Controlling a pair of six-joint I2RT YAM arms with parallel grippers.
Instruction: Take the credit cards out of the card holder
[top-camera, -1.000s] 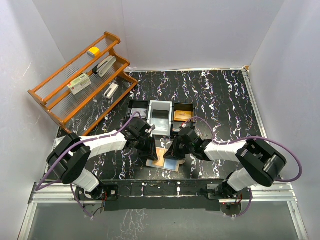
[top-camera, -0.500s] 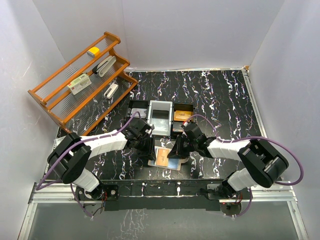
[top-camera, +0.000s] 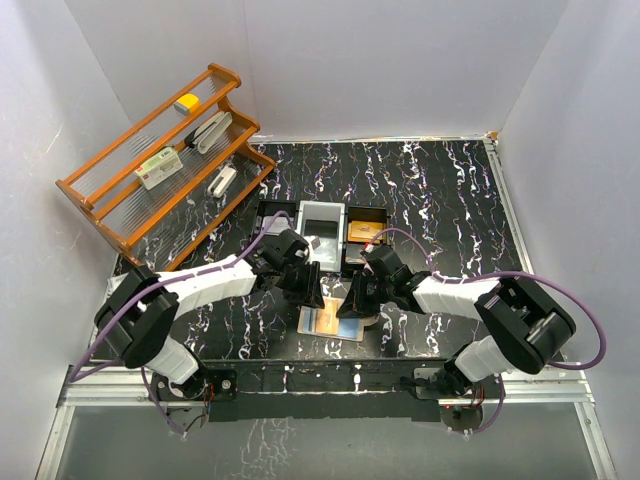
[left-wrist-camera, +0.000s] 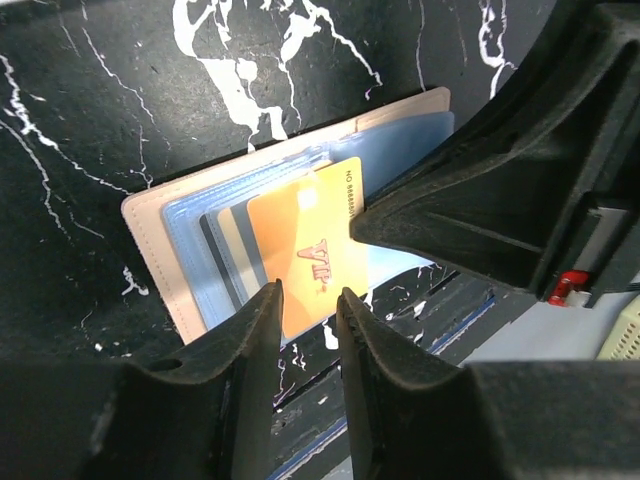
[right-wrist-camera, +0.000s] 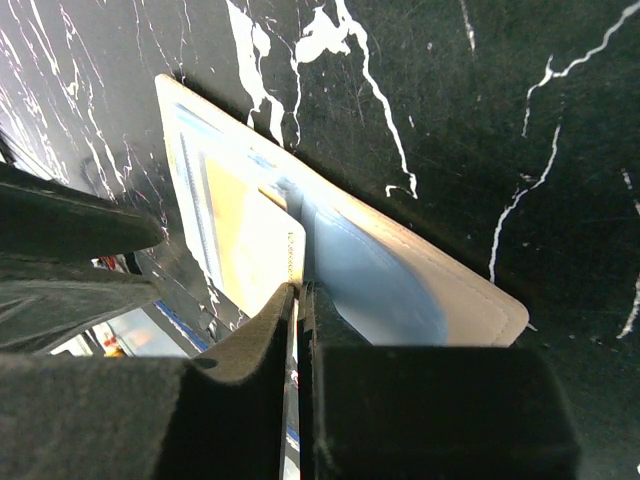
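You had the card holder (top-camera: 335, 325) lying open and flat on the black marbled table (top-camera: 430, 190), near the front edge, just in front of the three-compartment tray (top-camera: 268, 212). Its pale blue sleeves (left-wrist-camera: 190, 250) held several cards. An orange card (left-wrist-camera: 300, 240) stood partly out of its slot, and the edges of blue-grey cards (left-wrist-camera: 225, 255) were tucked in beside it.

In the tray, the right compartment held an orange-brown flat piece (top-camera: 366, 232). What the other two held could not be made out from above. The wooden rack (top-camera: 105, 200) at the far left carried a white labelled box (top-camera: 158, 168), a yellow item (top-camera: 186, 102) and a few small pale things.

From above you saw only the two grippers meeting over the holder, the left gripper (top-camera: 308, 290) at its far left corner and the right gripper (top-camera: 352, 300) at its right half, with a strip of orange between them.

Your left wrist camera showed more. The left gripper (left-wrist-camera: 307, 295) had its jaws a little apart, with nothing in the gap and the orange card below. The pads did not touch the card. That view also showed the tip of the right gripper (left-wrist-camera: 357, 225) against the card's long edge.

The right wrist camera showed the right gripper (right-wrist-camera: 298, 290) with its fingers pressed together, down on the holder (right-wrist-camera: 470, 300) where the orange card (right-wrist-camera: 250, 250) met the neighbouring sleeve.
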